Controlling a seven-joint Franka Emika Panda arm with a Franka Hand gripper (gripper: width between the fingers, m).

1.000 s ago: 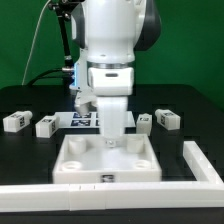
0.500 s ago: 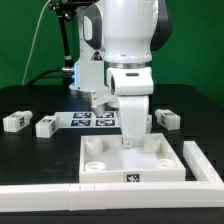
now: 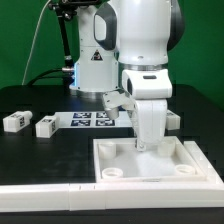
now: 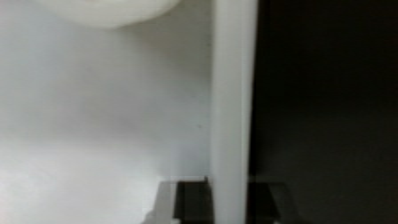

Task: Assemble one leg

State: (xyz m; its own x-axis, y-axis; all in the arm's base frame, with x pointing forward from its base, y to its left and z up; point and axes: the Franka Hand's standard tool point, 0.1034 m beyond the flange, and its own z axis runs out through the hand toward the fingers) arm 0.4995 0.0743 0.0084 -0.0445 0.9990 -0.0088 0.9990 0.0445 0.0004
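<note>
Two small white legs with tags, one (image 3: 14,121) beside the other (image 3: 45,125), lie on the black table at the exterior view's left. A third leg is partly hidden behind the arm, at the right. The large white square panel (image 3: 150,168) with round corner sockets lies at the front right. My gripper (image 3: 143,148) points down at the panel's far rim. In the wrist view my gripper (image 4: 233,202) has its dark fingers (image 4: 192,204) on either side of the panel's raised rim (image 4: 233,100), shut on it.
The marker board (image 3: 92,120) lies at the middle back of the table. A white bar (image 3: 40,190) runs along the front edge and turns up at the right (image 3: 214,163), next to the panel.
My gripper has moved to the exterior view's right and the panel has slid along with it, from the front middle to the front right by the white bar's corner.
</note>
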